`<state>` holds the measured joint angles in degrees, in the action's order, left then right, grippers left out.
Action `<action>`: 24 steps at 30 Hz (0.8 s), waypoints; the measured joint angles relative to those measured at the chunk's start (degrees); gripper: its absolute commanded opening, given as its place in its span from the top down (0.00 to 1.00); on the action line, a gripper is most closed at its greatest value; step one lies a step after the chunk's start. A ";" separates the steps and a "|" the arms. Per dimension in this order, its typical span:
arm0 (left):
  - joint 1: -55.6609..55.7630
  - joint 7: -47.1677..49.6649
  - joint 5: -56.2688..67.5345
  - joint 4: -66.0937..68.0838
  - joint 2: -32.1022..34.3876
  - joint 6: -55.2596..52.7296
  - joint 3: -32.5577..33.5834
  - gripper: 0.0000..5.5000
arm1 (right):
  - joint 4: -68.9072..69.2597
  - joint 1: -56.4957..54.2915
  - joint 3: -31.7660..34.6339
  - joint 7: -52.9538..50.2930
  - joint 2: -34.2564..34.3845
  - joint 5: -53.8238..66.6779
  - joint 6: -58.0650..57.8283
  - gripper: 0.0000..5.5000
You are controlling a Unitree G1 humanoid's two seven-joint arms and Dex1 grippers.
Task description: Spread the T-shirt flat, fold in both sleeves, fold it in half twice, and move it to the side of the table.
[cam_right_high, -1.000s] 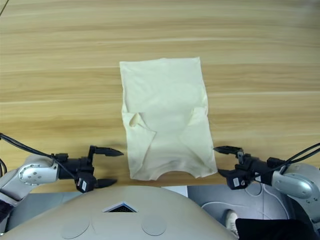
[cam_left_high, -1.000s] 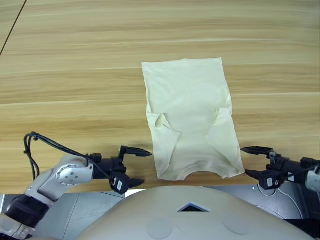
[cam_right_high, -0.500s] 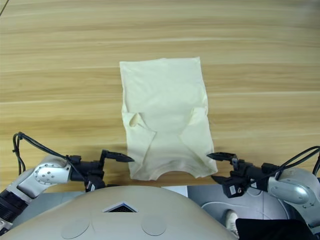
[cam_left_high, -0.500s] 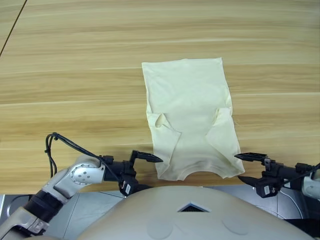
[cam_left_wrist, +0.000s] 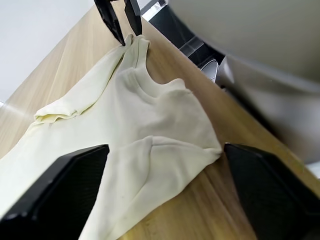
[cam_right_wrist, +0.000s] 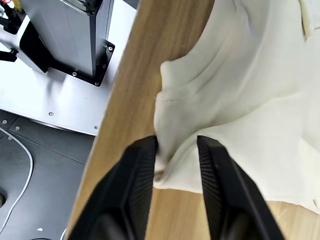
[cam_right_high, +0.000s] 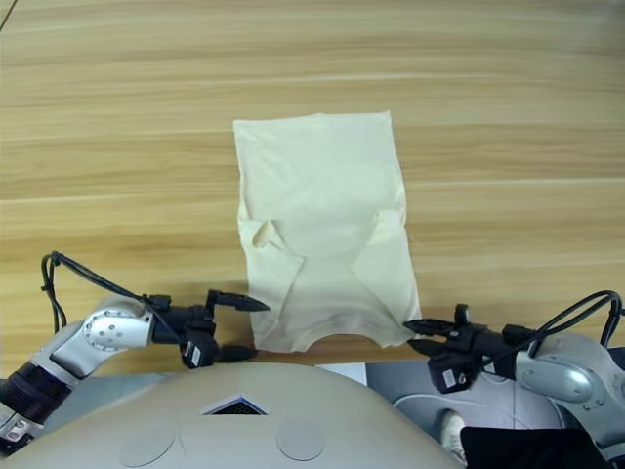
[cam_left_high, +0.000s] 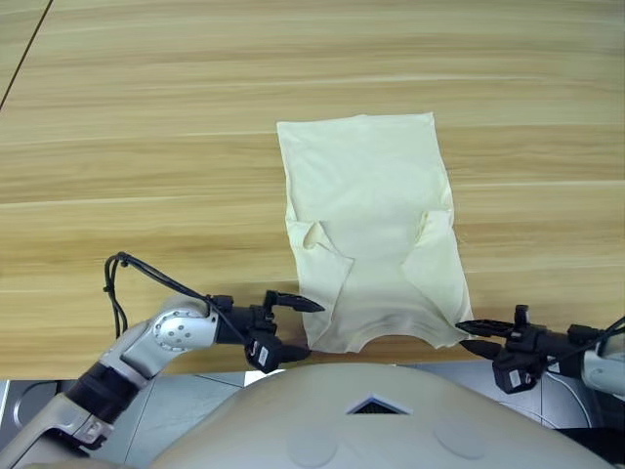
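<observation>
I judge sleeves [cam_left_high: 327, 256] folded; half-folds, move aside pending. Left gripper [cam_left_high: 308, 326] apart beside shirt [cam_left_high: 371, 205] corner; right gripper [cam_left_high: 459, 334] slightly apart, straddling other corner.

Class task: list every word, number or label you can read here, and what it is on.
T-shirt: no print visible.
Wooden table: none.
Small white labels on left gripper and right gripper: too small to read.

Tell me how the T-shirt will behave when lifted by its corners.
Probably floppy: the T-shirt lies limp with soft creases, so it should drape. Likely light, being thin cloth. It may slide on the smooth table.
</observation>
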<state>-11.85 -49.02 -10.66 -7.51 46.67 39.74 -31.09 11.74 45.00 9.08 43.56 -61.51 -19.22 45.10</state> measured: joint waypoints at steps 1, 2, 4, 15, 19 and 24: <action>0.14 0.02 -0.40 0.07 -0.07 0.01 -0.01 0.33 | -0.04 0.02 -0.12 0.00 0.03 -0.02 0.00 0.86; 0.18 0.03 -0.49 0.25 -0.12 0.01 -0.01 0.37 | -0.11 0.00 -0.28 -0.01 0.07 -0.05 0.00 0.90; 0.22 0.03 -0.55 0.37 -0.27 0.01 -0.01 0.44 | -0.14 -0.04 -0.51 -0.03 0.11 -0.14 0.00 0.97; 0.08 -0.52 -1.53 0.69 0.08 -0.01 -1.10 0.77 | -0.25 -0.79 -0.88 -1.04 0.30 -0.35 0.00 1.00; -0.02 -1.11 -1.52 0.69 0.17 0.04 -1.21 0.89 | -0.26 -1.01 -1.20 -1.10 0.30 -0.40 -0.01 1.00; 0.19 -1.26 -1.41 0.97 0.25 -0.12 -1.17 0.99 | -0.22 -1.35 -1.75 -1.10 0.31 -0.41 -0.09 1.00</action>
<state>-11.66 -50.29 -12.07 -6.54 46.92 39.62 -32.26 11.52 43.65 7.33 42.46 -61.21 -19.63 45.00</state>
